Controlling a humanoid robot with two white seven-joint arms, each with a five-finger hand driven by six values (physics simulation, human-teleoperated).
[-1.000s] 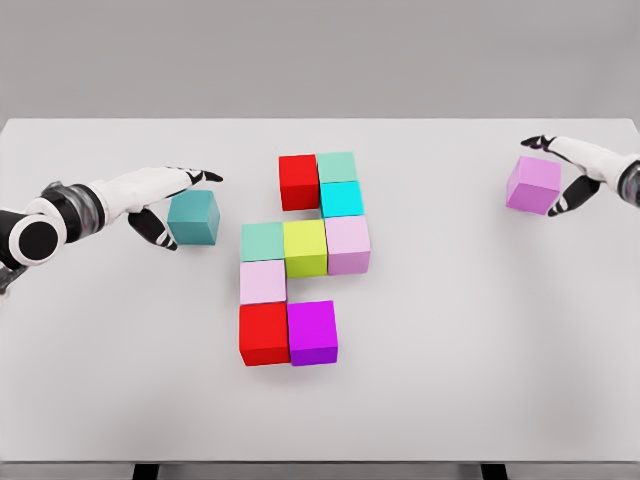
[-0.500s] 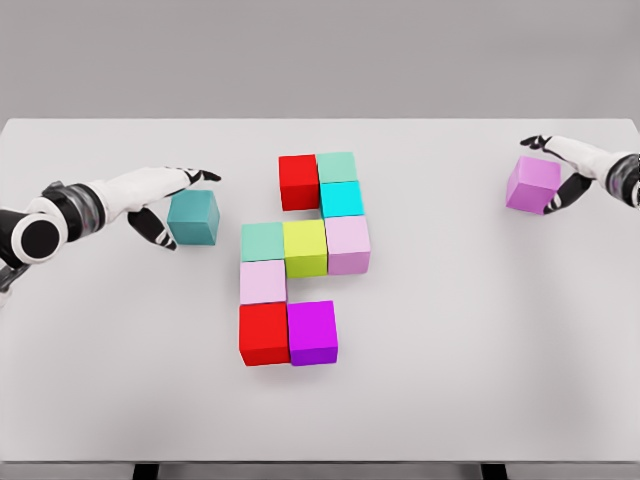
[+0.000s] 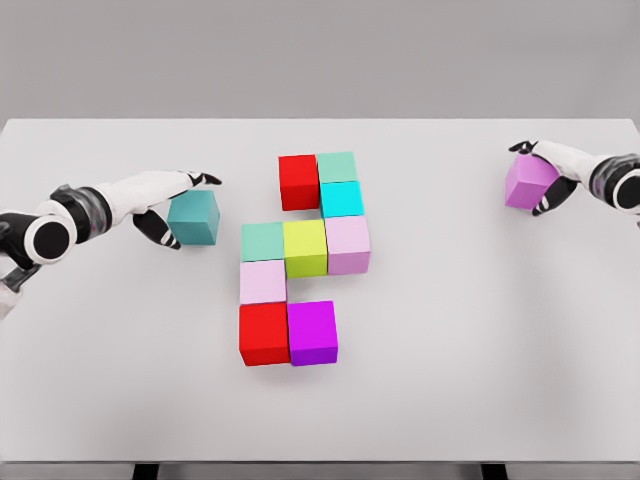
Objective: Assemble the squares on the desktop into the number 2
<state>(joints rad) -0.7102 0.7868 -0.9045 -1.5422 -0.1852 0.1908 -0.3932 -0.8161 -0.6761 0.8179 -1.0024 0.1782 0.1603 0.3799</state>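
Eleven squares (image 3: 305,247), two robot hands (image 3: 170,205)

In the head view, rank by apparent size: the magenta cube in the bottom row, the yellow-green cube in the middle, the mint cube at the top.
1. Magenta cube, largest.
2. Yellow-green cube.
3. Mint cube, smallest.
The order follows nearness to the camera, so true sizes may well be equal.

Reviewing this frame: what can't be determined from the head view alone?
- Whether the right hand actually grips the violet cube: its far side is hidden by the cube itself.
- Whether the left hand presses the teal cube or just flanks it.
- Both upper arms: cut off by the picture's edges.
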